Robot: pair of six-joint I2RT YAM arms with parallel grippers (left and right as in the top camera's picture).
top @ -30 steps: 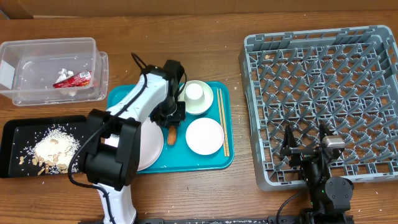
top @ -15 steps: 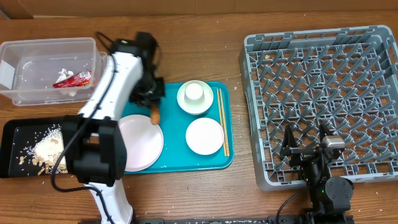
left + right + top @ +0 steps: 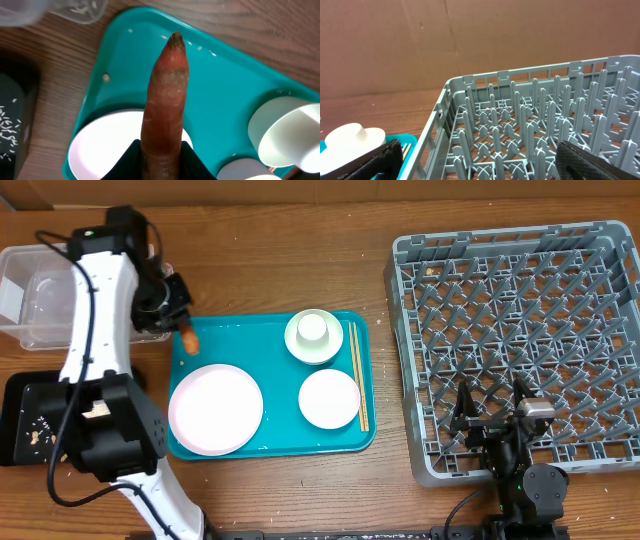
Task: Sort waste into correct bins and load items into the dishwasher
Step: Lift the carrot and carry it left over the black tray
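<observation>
Left gripper (image 3: 160, 157): clenched on the thick end of the carrot (image 3: 165, 95), one black finger on each side.
Change: a second ago it hung mid-tray beside the bowl (image 3: 313, 337). Now it is above the far-left corner of the teal tray (image 3: 280, 350), near the clear tub (image 3: 30, 252), and the large plate (image 3: 215, 408) is uncovered.
Carrot axis: long axis runs straight out from the fingers, with the tapered dark tip pointing away, towards the plate.
Textures: carrot orange, rough and ridged; tray smooth and crumb-flecked.
Right gripper (image 3: 492, 405): spread wide, empty, at the near edge of the grey lattice rack (image 3: 520, 310).

Overhead looks straight down on the whole tabletop (image 3: 300, 260). Left wrist camera hangs close above the teal tray (image 3: 225, 100); right wrist looks low across the grey rack (image 3: 470, 82).
</observation>
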